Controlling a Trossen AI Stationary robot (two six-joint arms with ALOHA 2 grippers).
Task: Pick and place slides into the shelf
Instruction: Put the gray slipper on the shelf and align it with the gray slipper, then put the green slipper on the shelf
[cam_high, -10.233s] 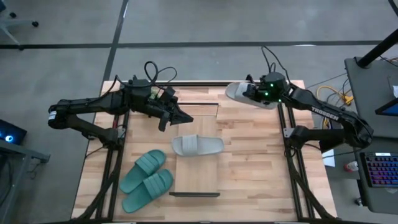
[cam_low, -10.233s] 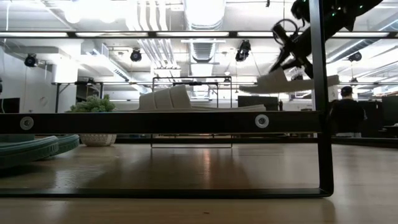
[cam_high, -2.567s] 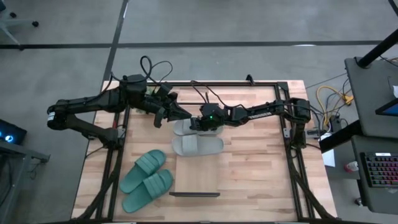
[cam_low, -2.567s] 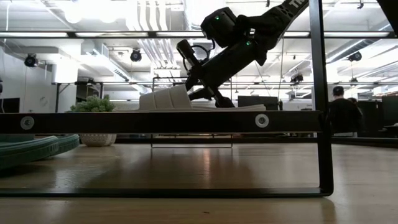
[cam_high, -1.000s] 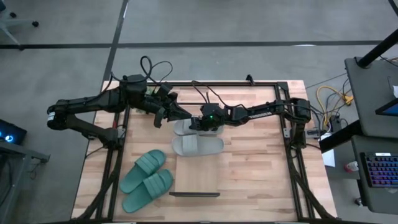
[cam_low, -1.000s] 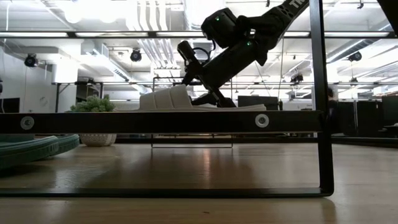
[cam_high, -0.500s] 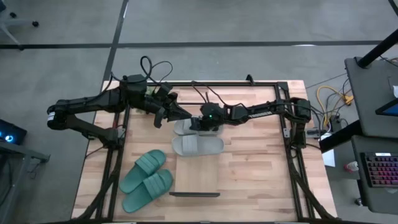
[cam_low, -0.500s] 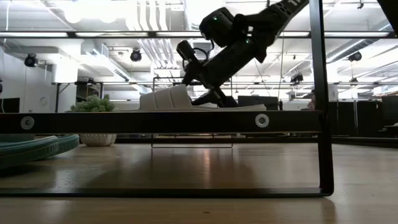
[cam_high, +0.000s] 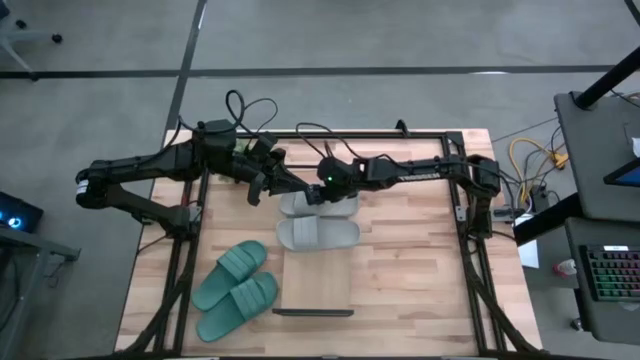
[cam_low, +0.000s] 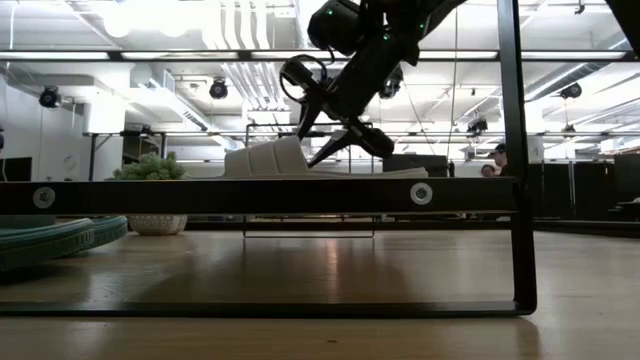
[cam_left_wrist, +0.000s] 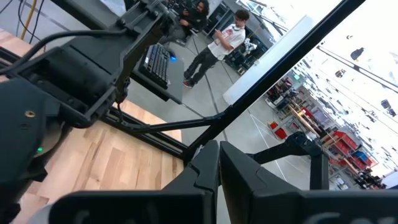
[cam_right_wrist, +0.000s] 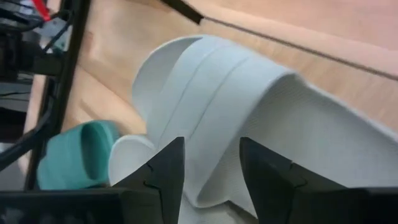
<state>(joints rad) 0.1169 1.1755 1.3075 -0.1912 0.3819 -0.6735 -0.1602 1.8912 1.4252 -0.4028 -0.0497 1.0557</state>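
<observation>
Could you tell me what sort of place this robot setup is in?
Probably a large open lab or workshop: exposed ceiling ducts run overhead, a desk with a keyboard stands beside the wooden table, and people stand at workstations beyond.

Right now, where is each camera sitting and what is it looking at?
High view: above the table, looking straight down; shows both arms, left gripper and right gripper over the grey slides.
Low view: at tabletop height, looking level under the shelf; right gripper open above it.
Left wrist view: on the left arm, looking past its shut fingers at the room.
Right wrist view: looking past its fingers at a grey slide.
Shared: high and right wrist both show teal slides.
</observation>
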